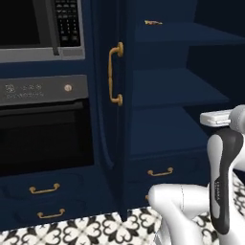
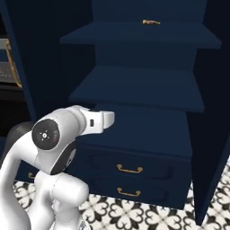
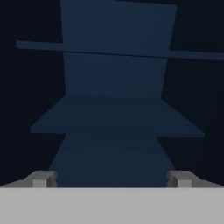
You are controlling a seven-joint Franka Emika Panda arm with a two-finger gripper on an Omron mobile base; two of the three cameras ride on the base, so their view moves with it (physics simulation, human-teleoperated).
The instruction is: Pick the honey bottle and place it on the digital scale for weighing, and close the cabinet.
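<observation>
Tool (image 3: 112,179) wide open, empty — open cabinet (image 3: 116,118) shelves straight ahead, apart.

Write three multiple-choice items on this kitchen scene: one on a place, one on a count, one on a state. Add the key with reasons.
1. In the left base view, where is the black built-in oven relative to the tall navy blue pantry cabinet?
A. To its right
B. To its left
C. Inside it

2. In the right base view, how many curved brass drawer handles show under the cabinet's shelves?
A. Two
B. Four
C. None

3. What state is the two-finger gripper in?
A. Shut on a bottle
B. Shut on a door handle
C. Open, holding nothing

Key:
1 B: the oven sits left of the cabinet's open door.
2 A: one handle shows on each of two stacked drawers.
3 C: in the hand view the fingertips stand far apart with only shelves beyond.
</observation>
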